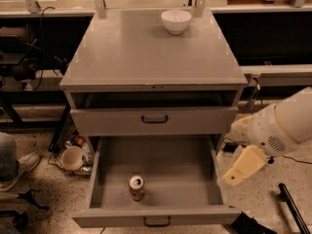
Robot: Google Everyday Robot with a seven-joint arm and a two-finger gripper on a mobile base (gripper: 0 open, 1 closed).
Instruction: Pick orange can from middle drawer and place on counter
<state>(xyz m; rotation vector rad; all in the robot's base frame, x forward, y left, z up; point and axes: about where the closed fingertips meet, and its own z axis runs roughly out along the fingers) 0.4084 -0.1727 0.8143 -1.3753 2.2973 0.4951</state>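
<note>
Hanging out past the counter's (146,52) front-right corner and well below its front edge, my gripper (242,167) sits just beside the right wall of the middle drawer (165,160), outside the box. It is wide open, and it holds nothing.

The drawer is already pulled fully out below the front edge, so access is settled. The orange can (137,187) stands upright on the drawer floor, left of the middle and close to the drawer's front wall, well apart from my gripper.

Of the 2 parts of the job, pick and place, I judge neither is done. What remains is to come in over the right wall, lower onto the can, take it, lift it clear of the walls and set it on the counter, where only a white bowl (176,21) stands near the back edge.
</note>
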